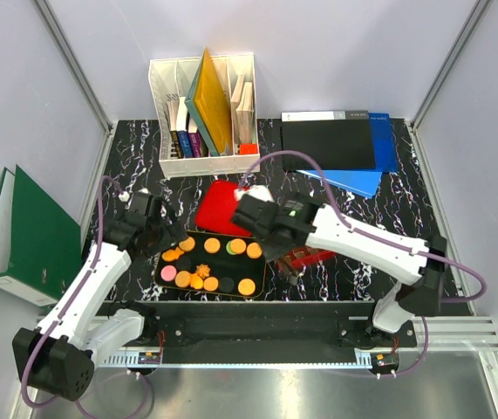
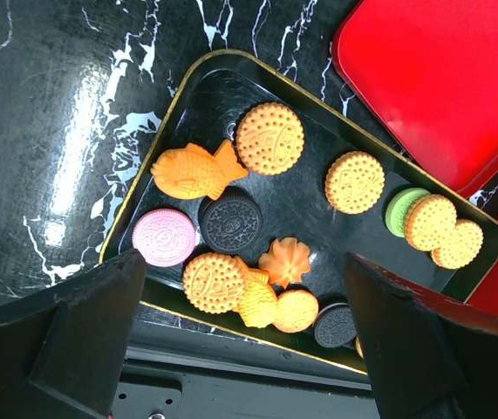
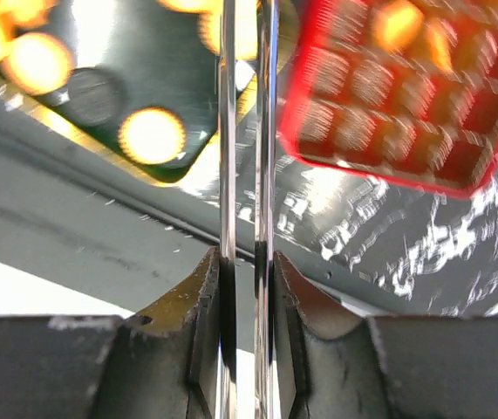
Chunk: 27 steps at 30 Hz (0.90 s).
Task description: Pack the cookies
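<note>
At least thirteen cookies (image 2: 269, 138) lay on one black tray (image 2: 175, 98), which filled the middle of the left wrist view. Counted by colour, nine were orange-tan, two were black, one was pink and one was green. Of the nine, six were round, two had the shape of a fish and one of a flower. The green one lay partly under a round one at the right end of the tray.

The left gripper (image 2: 244, 292) hung above the lower part of the tray with its jaws spread wide and nothing between them. Its two dark fingers (image 2: 74, 332) showed at the lower corners of that view.

The right gripper (image 3: 247, 262) was closed narrowly on two thin shiny strips (image 3: 228, 131), which stood up through the middle of the right wrist view. What kind of thing they belonged to, I could not tell. Behind them, the tray was at the upper left and one red gridded tin (image 3: 405, 96) at the upper right, both blurred.

One flat red lid (image 2: 440, 78) lay in the upper right of the left wrist view, just beside the tray on the black marbled table (image 2: 39, 131). In the top view, one white file holder (image 1: 163, 105) stood at the upper middle, and one green binder (image 1: 30, 231) leaned at the left.
</note>
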Each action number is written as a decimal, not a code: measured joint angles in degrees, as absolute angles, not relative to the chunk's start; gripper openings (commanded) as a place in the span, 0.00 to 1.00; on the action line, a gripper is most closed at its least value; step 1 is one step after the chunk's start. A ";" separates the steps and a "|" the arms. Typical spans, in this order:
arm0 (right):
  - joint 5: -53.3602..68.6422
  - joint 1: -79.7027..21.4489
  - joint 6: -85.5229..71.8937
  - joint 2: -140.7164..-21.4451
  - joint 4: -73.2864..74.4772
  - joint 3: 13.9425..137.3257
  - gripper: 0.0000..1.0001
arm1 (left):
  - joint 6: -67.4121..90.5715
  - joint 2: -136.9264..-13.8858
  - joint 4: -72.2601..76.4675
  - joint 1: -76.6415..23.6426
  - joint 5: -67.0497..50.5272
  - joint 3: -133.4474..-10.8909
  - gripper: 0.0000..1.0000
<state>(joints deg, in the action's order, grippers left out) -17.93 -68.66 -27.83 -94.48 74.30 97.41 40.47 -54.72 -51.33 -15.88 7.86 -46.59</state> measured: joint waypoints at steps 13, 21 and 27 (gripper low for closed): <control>-16.38 -59.18 -38.26 -81.95 77.58 78.87 0.06 | 40.29 -56.05 -49.93 -15.88 5.65 -46.22 0.98; -14.17 -59.18 -40.29 -80.18 77.62 74.85 0.06 | 40.07 -56.62 -49.84 -15.97 5.15 -46.22 0.98; -13.85 -59.18 -40.80 -79.88 77.58 72.77 0.06 | 40.01 -57.12 -49.50 -16.12 5.04 -46.06 0.98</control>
